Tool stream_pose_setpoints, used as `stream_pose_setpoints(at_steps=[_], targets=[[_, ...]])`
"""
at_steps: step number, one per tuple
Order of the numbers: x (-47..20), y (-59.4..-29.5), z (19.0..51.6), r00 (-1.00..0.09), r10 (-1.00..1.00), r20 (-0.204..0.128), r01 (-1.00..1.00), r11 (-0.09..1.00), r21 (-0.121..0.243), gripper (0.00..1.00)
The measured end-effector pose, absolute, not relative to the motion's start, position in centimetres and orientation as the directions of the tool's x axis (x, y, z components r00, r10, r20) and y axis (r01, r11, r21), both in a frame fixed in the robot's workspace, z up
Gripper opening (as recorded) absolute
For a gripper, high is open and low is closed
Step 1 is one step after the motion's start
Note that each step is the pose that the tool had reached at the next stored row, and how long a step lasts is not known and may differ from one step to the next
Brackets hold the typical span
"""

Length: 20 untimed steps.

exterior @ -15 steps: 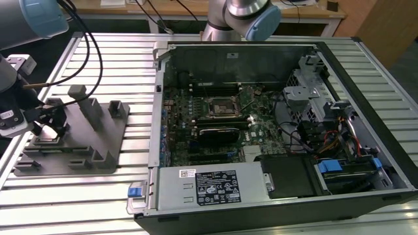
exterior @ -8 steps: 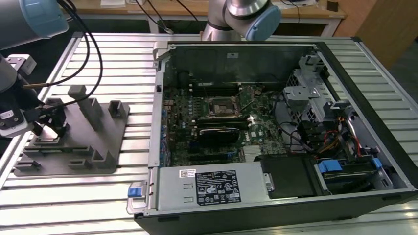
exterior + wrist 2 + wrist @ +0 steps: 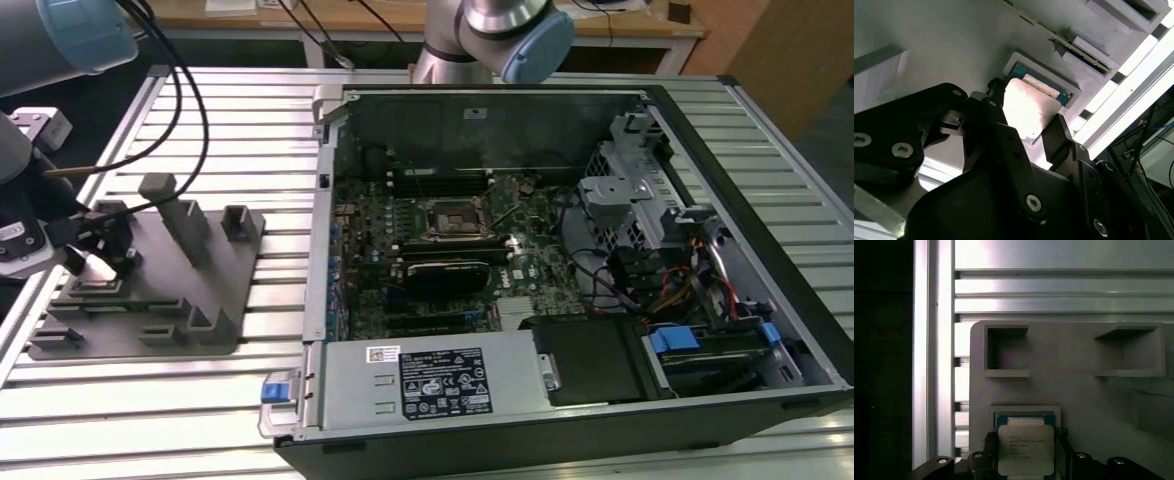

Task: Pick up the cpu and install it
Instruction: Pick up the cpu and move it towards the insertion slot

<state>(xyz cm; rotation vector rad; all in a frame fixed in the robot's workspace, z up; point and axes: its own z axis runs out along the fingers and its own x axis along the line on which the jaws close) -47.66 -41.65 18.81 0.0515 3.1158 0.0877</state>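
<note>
The cpu [image 3: 1025, 450], a flat square chip with a silvery top plate and green rim, lies in a shallow square pocket of the grey fixture block [image 3: 1074, 385]. My gripper [image 3: 1025, 437] is down over it, one black finger against each of two opposite sides of the chip. In the second wrist view the cpu [image 3: 1029, 107] shows bright between the two fingers [image 3: 996, 112] of the gripper [image 3: 1026, 112]. In the exterior view the gripper [image 3: 107, 258] stands low over the corner of the fixture block [image 3: 200, 300] at the exterior view's left. The black-framed motherboard socket [image 3: 451, 218] lies open inside the computer case.
The open computer case [image 3: 561, 260] lies on its side at the exterior view's right, with motherboard, power supply [image 3: 427, 385] and drive cage [image 3: 634, 180] inside. Upright posts [image 3: 167, 205] rise from the fixture block beside the gripper. Black cables [image 3: 187, 90] hang from the arm.
</note>
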Motion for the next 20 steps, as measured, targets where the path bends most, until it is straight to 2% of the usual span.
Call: stream_pose_setpoints(at_steps=[20], targets=[[-47.7, -41.7, 20.5, -0.999, 0.034, -0.023, 0.032, 0.998, 0.062, 0.54]])
